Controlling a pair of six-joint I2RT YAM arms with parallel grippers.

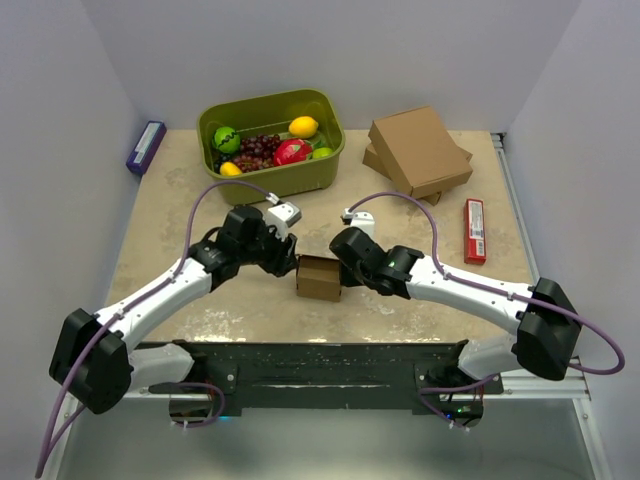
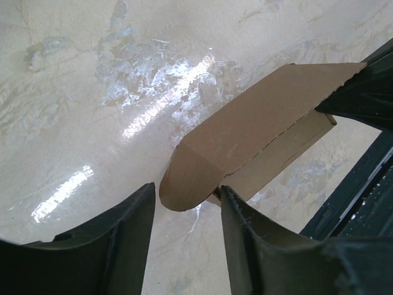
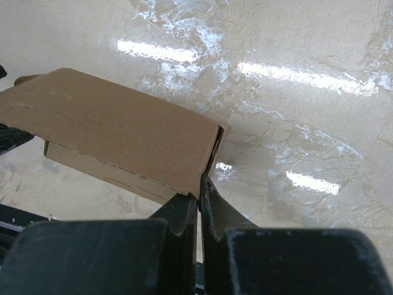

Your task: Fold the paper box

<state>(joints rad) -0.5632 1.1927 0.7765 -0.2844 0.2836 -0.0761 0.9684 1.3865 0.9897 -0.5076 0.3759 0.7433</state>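
The paper box [image 1: 319, 278] sat near the middle of the worktop's [image 1: 160, 215] near edge. The right tool [image 3: 200, 183] pinched its corner tight. The left tool [image 2: 187, 189] stood open, the box's round end between its fingers [image 2: 123, 246].

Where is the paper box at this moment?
In the top view, the paper box sits mid-table between the left gripper and the right gripper, with the green tub behind it.

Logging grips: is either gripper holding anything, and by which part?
The right gripper is shut on the paper box, pinching its wall at a corner. The left gripper stands open astride the rounded flap, clamping nothing.
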